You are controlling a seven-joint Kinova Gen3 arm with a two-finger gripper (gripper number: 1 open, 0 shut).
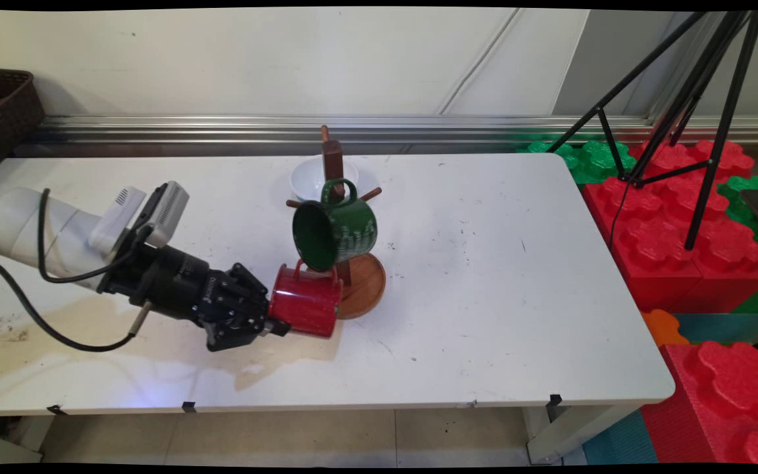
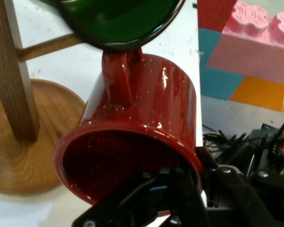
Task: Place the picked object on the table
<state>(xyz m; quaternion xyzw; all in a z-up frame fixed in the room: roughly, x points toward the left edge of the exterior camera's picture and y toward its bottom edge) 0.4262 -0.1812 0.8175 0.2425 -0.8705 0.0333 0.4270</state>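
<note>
My black gripper (image 1: 278, 324) is shut on the rim of a red enamel mug (image 1: 305, 300), one finger inside the mouth and one outside. The mug is held off the table, tilted sideways, mouth toward the hand, handle (image 2: 117, 78) pointing up, just left of the wooden mug tree's round base (image 1: 364, 284). A green mug (image 1: 336, 229) hangs by its handle on a peg of the tree's post (image 1: 333, 164), tilted, directly above the red mug (image 2: 132, 142). In the hand view the green mug's rim (image 2: 118, 28) nearly touches the red handle.
A white bowl (image 1: 306, 178) sits behind the mug tree. A dark basket (image 1: 4, 105) stands at the far left. A black tripod (image 1: 695, 105) and red and green foam blocks (image 1: 682, 230) lie past the table's right edge.
</note>
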